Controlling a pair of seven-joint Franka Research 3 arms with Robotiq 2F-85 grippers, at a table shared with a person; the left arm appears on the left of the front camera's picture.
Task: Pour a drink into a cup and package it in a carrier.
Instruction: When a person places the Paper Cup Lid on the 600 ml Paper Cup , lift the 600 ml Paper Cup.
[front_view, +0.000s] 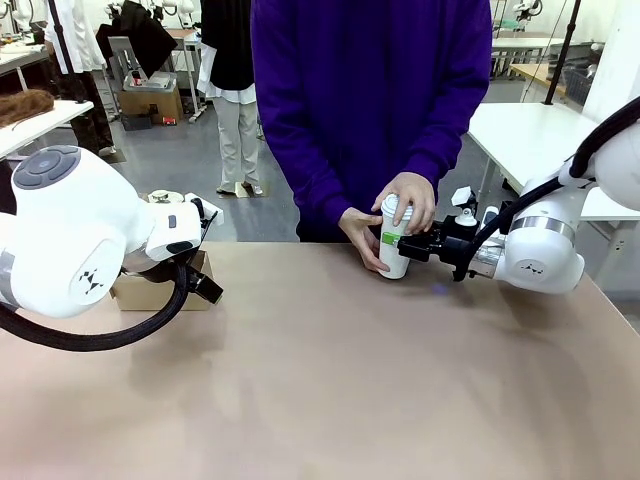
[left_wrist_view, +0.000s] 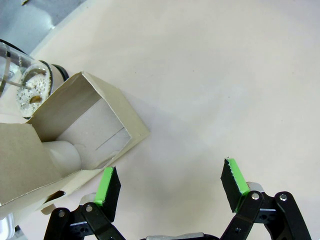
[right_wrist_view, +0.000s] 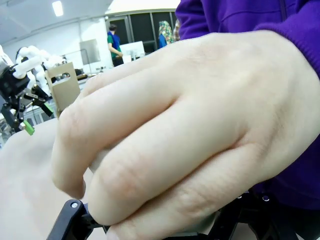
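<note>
- Bright, even overhead light; the matte beige tabletop shows only faint shadows.
- Right wrist view: the person's bare hand is blurred, too close; a rectangular ceiling lamp glares.
- Left wrist view sharp; the brown cardboard carrier casts a soft shadow.

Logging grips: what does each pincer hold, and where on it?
Right pincer clamps the cup at mid-height, a person's hand on its top; left pincer holds nothing.

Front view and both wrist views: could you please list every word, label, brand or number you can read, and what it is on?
No readable text anywhere.
cup: plain white, no print.
carrier: bare cardboard, no print.
left arm and right arm: a small dark emblem each, no letters.
Background: anything there is too small to read.
</note>
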